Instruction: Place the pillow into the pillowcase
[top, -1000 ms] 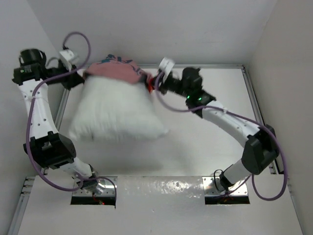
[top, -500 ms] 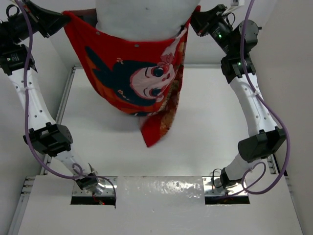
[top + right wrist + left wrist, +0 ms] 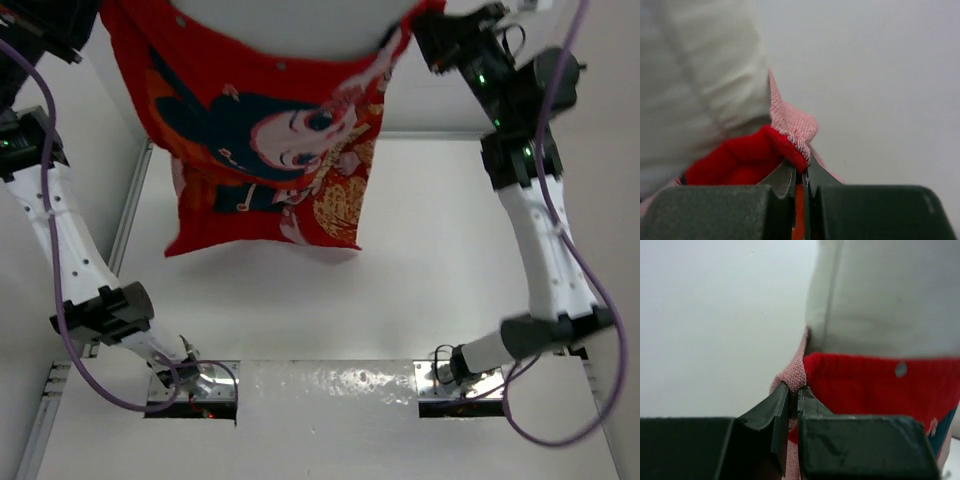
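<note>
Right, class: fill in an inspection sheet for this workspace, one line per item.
Surface: white table, with the pillowcase hanging over it.
Job's things: pillowcase held up by two top corners; pillow shows above its rim, partly inside.
Clutter: nothing seen.
Grippers: left gripper shut on the pillowcase edge; right gripper likewise.
Cables: purple cables run along both arms.
Surroundings: white walls; metal plate between the arm bases.

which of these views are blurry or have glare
top view: moving arms blurred, the right one most, pillowcase print a little soft, glare on the metal strip at the near edge; left wrist view: left tool and pillow soft, out of focus; right wrist view: right tool just as blurred, only the weave at its tip looks crisp
</note>
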### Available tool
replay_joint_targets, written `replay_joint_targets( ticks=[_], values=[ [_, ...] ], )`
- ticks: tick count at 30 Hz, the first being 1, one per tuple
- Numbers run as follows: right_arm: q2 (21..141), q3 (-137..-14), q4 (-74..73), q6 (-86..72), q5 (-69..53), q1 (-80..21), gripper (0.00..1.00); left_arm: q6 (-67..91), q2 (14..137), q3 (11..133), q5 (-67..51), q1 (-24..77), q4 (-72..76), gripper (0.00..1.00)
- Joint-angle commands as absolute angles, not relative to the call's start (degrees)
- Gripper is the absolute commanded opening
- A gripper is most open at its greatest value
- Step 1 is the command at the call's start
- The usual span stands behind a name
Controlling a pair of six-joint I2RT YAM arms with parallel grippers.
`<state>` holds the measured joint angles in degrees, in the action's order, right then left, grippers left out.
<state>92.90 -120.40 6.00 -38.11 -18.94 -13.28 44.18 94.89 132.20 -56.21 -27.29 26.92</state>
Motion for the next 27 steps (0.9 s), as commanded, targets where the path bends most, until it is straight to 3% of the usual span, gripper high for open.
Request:
replay_joint_targets(
  ticks=[1,3,5,7,8,9,10,11,12,13,14,16,17,18,19,20,21,22,23,24,26,27],
  values=[
    [79.20,-98.53,16.43,-37.61,-13.38,-14.15,0.00,47.10,90.69,119.79,-50.37,-26.28,38.60,0.00],
    [85.40,-119.27,4.03,-31.57,-11.78,-13.89,0.00,43.71,100.51,143.51,-43.97,-26.98,24.79,0.00],
    [90.67,-134.48,2.99,-30.85,-11.95,-13.89,0.00,37.98,103.79,158.24,-39.83,-27.16,24.07,0.00],
    [88.96,-131.86,0.19,-30.85,-12.21,-13.97,0.00,39.62,99.34,149.30,-44.27,-26.37,28.30,0.00],
    [82.42,-115.57,0.18,-30.85,-12.74,-13.97,0.00,37.29,93.23,133.84,-50.91,-21.84,20.03,0.00],
    [78.96,-103.39,6.61,-31.89,-12.40,-13.97,0.00,24.30,90.29,126.37,-52.19,-19.19,11.60,0.00],
    [77.19,-94.31,10.25,-36.08,-11.87,-13.97,0.00,19.12,88.78,116.64,-51.51,-17.16,4.90,0.00],
    [77.34,-91.26,10.02,-37.25,-11.69,-13.97,0.00,18.03,89.55,114.98,-51.33,-16.01,4.14,0.00],
    [81.52,-97.06,4.19,-36.92,-12.21,-13.89,0.00,24.63,91.30,116.01,-52.55,-16.87,7.09,0.00],
    [84.87,-105.47,1.00,-34.74,-12.65,-14.15,0.00,28.00,98.37,129.94,-52.04,-18.88,8.60,0.00],
    [88.73,-126.96,-1.38,-33.59,-12.57,-14.50,0.00,30.65,103.05,142.35,-49.86,-20.11,9.31,0.00],
    [98.85,-144.68,-5.87,-33.74,-10.38,-14.68,0.00,37.34,109.06,162.59,-45.46,-24.32,14.21,0.00],
    [99.31,-148.15,-11.81,-33.40,-10.02,-14.68,0.00,35.18,106.81,159.90,-46.83,-24.43,11.37,0.00],
    [97.84,-142.61,-13.60,-32.79,-10.45,-14.76,0.00,31.24,102.61,153.26,-49.19,-23.22,8.21,0.00],
    [89.90,-132.38,-9.88,-33.39,-11.42,-14.77,0.00,28.42,91.87,128.13,-49.48,-19.81,9.57,0.00],
    [85.30,-106.78,7.65,-36.01,-10.82,-14.77,0.00,27.52,88.54,116.40,-47.74,-19.51,19.93,0.00],
    [82.91,-102.44,10.69,-38.47,-9.77,-14.59,0.00,29.51,88.51,117.67,-46.94,-19.51,21.08,0.00],
    [86.45,-107.27,6.72,-36.15,-8.36,-14.33,0.00,29.88,97.29,129.34,-47.11,-20.82,17.44,0.00],
    [91.44,-132.98,0.42,-33.43,-7.83,-14.41,0.00,30.49,103.47,145.56,-46.50,-21.87,10.79,0.00],
    [96.63,-145.68,-6.00,-33.05,-7.39,-14.41,0.00,35.02,108.84,166.34,-45.19,-23.28,12.99,0.00],
    [100.30,-153.10,-12.43,-32.00,-7.03,-14.33,0.00,38.22,107.69,162.03,-47.79,-25.23,13.47,0.00],
    [97.15,-145.54,-14.57,-31.21,-8.16,-14.33,0.00,32.14,102.79,139.10,-50.51,-23.14,10.05,0.00]
  ],
)
